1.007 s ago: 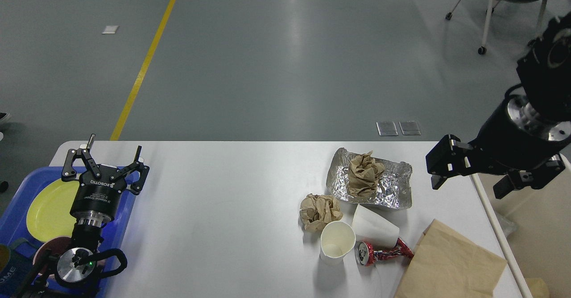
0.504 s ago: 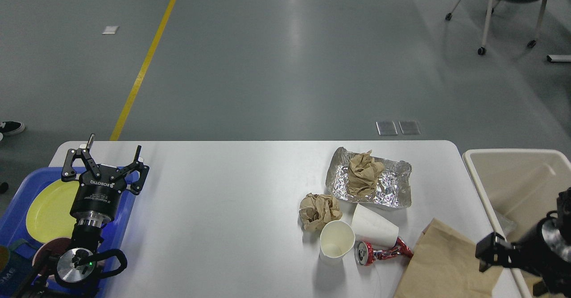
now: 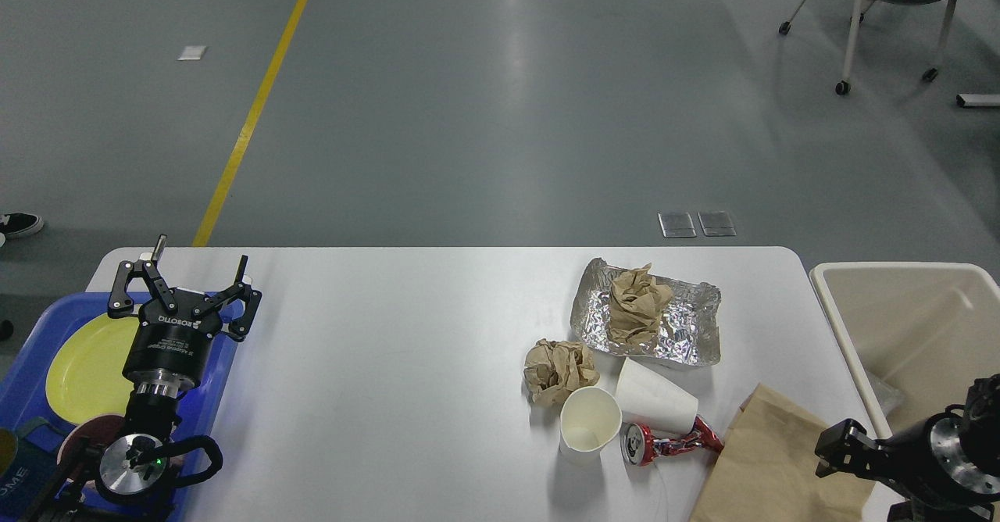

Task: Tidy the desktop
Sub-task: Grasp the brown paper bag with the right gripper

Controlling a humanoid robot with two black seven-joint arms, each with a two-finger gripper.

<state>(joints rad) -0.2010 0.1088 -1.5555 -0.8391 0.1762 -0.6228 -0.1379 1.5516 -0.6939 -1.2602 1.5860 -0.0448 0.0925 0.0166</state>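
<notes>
rubbish is all on the desktop (image 3: 406, 366) right side: crumpled paper in a foil tray (image 3: 647, 320), cups, crushed can (image 3: 664, 442). right gripper (image 3: 834, 452) just dropped from over the bin (image 3: 898, 272) to the paper bag (image 3: 781, 459), can't tell its jaws. left gripper (image 3: 187, 291) spread open, empty, unmoved.

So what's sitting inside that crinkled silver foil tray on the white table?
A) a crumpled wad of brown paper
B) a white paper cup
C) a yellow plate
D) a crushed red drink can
A: a crumpled wad of brown paper lies inside the crinkled silver foil tray; the crushed red drink can and the white paper cups lie nearer on the white table.
</notes>
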